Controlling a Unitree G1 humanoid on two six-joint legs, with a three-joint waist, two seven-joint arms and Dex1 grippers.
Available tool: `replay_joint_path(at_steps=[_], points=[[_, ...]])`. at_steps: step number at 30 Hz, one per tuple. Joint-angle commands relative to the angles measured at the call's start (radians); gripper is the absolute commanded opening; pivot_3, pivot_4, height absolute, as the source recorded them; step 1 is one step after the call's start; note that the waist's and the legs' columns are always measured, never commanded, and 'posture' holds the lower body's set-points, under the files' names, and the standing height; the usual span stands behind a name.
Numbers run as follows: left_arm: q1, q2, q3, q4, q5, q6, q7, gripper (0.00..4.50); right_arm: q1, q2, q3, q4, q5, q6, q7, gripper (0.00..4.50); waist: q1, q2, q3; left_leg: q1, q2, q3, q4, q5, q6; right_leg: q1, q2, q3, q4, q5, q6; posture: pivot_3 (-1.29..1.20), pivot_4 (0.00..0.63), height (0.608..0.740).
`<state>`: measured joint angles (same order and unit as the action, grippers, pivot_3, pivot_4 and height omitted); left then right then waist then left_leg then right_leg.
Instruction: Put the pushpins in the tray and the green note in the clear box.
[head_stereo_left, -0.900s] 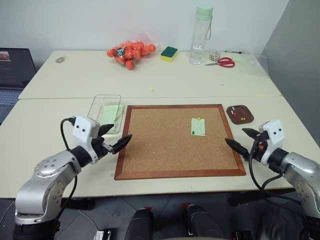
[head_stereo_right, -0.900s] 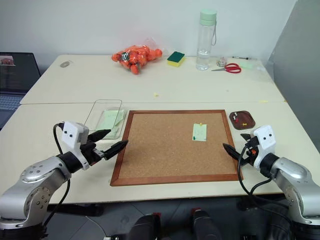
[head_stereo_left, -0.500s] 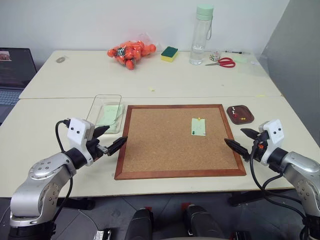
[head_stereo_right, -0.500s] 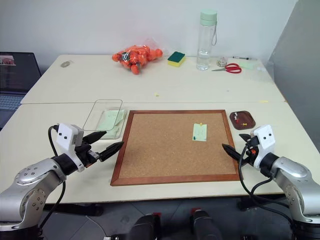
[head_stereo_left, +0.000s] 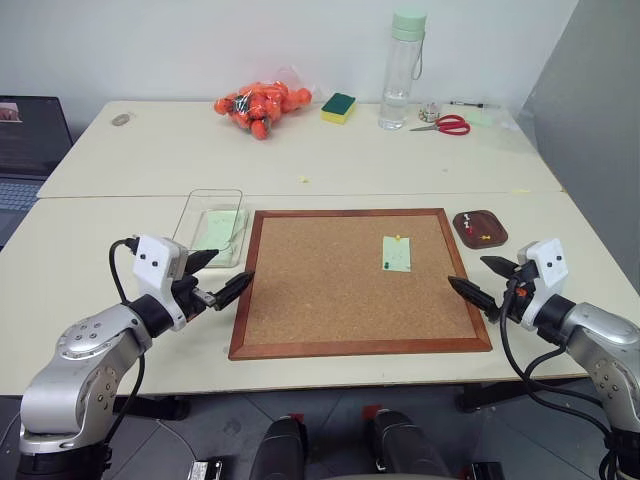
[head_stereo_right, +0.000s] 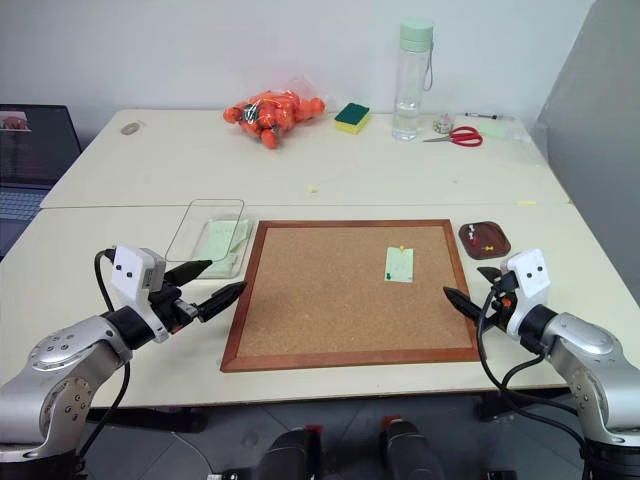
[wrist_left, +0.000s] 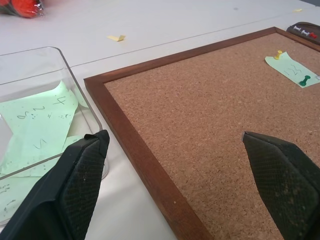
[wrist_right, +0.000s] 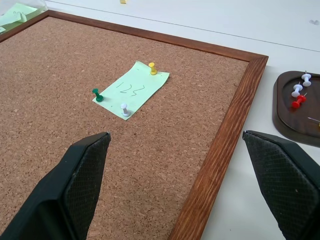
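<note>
Nearest the robot, both arms hover low at the front corners of the cork board (head_stereo_left: 360, 282): left gripper (head_stereo_left: 218, 276) at the front-left corner, fingers spread wide with nothing between them; right gripper (head_stereo_left: 484, 282) just off the front-right edge, also spread wide and empty. Further in, the green note (wrist_right: 131, 90) lies flat on the right half of the cork, pinned by the pushpins: a yellow pin (wrist_right: 152, 68) at its far corner, a dark green pin (wrist_right: 97, 94) at a near corner, and a white pin (wrist_right: 125, 109) on the near edge. The tray (head_stereo_left: 480, 228) sits on the table just beyond the board's far-right corner, already holding a few pins. The clear box (head_stereo_left: 212, 226) lies beside the board's far-left corner with green slips inside. At the back of the table: bag of orange items (head_stereo_left: 262, 106), sponge (head_stereo_left: 338, 107), bottle (head_stereo_left: 403, 68), scissors (head_stereo_left: 442, 124). Risks, as judged: pin heads are tiny against the broad finger pads, so a pinch may slip off or tip a pin over; pulling the note before every pin is out would tear it; a freed note lies flat and may slide rather than lift.
</note>
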<state>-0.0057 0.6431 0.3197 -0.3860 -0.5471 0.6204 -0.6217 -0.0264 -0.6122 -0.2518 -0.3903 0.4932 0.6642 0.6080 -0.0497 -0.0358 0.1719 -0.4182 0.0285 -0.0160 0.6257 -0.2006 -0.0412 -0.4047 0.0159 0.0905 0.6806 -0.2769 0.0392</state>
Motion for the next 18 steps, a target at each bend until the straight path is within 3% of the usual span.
replay_joint_path(at_steps=[1,9,17,18], points=[[-0.014,0.014,0.033,-0.010,-0.005,-0.020,0.000,4.49,-0.004,-0.001,-0.012,-0.039,0.014,-0.012,-0.004,4.50,0.000,0.000,0.000,0.000,0.000,0.000,0.000,0.000,0.000,0.000,0.000,0.000,0.000,0.000,0.000,0.00,0.150,0.740],[-0.040,-0.005,-0.001,-0.037,-0.011,-0.012,0.013,4.49,-0.015,0.009,0.007,-0.042,-0.006,-0.023,-0.024,4.50,0.000,0.000,0.000,0.000,0.000,0.000,0.000,0.000,0.000,0.000,0.000,0.000,0.000,0.000,0.000,0.00,0.150,0.740],[-0.110,-0.111,-0.195,-0.067,0.041,-0.049,0.036,4.49,-0.043,0.054,0.065,-0.047,-0.069,-0.071,-0.095,4.50,0.003,0.000,0.000,0.000,-0.001,0.000,0.001,0.000,0.000,0.000,0.000,0.000,0.000,0.000,0.000,0.00,0.150,0.740],[-0.122,-0.126,-0.220,-0.060,0.050,-0.061,0.035,4.32,-0.050,0.059,0.071,-0.046,-0.070,-0.073,-0.099,4.50,0.003,0.000,0.000,0.000,-0.001,0.000,0.001,0.000,0.000,0.000,0.000,0.001,0.000,0.000,0.001,0.00,0.150,0.740]])
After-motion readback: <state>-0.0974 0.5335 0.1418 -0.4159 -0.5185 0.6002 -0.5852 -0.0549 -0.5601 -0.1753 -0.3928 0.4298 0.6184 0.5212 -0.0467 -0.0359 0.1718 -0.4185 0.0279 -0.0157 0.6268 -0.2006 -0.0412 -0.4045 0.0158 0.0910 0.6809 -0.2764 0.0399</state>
